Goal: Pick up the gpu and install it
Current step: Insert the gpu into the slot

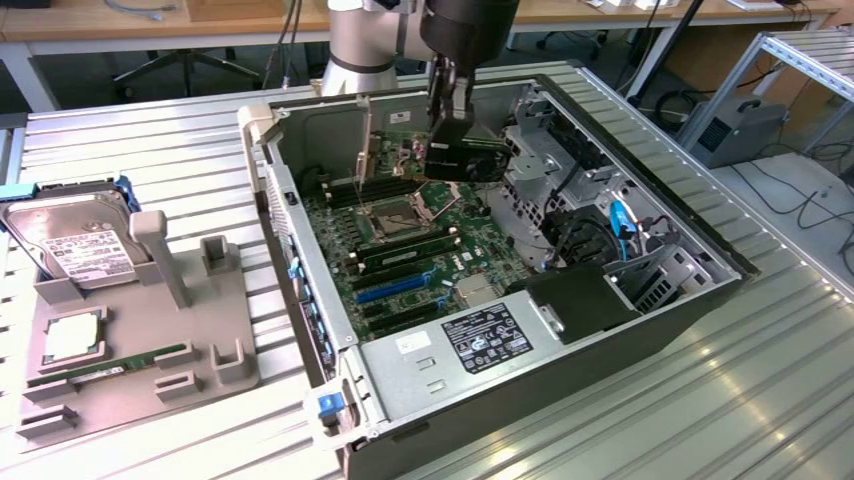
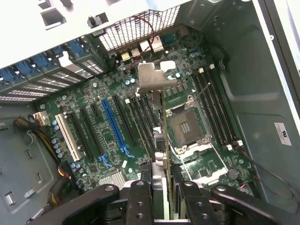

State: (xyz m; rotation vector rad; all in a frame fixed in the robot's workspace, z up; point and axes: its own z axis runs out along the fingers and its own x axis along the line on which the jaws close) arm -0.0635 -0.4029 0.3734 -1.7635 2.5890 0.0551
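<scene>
Above the open computer case, the gripper is seen hanging from a dark wrist, its fingers pinched on the gpu. In the wrist view the black, bolted fingers are closed on either side of the card, which is viewed edge-on as a thin green strip running away from the camera and ending in a bent silver metal bracket. In the exterior view the card is shown as a green board with a black block on its face, held upright and clear of the motherboard; it is not yet seated in a slot. The arm is posed almost vertically over the far half of the case, pointing straight down.

Below the card a green motherboard is laid flat, marked by a square silver CPU socket, long black slots, one blue slot and one white slot. The case walls are of grey sheet metal. To the exterior view's left, a grey moulded holder is set on a ribbed metal table, with a silver hard drive leaning in it.
</scene>
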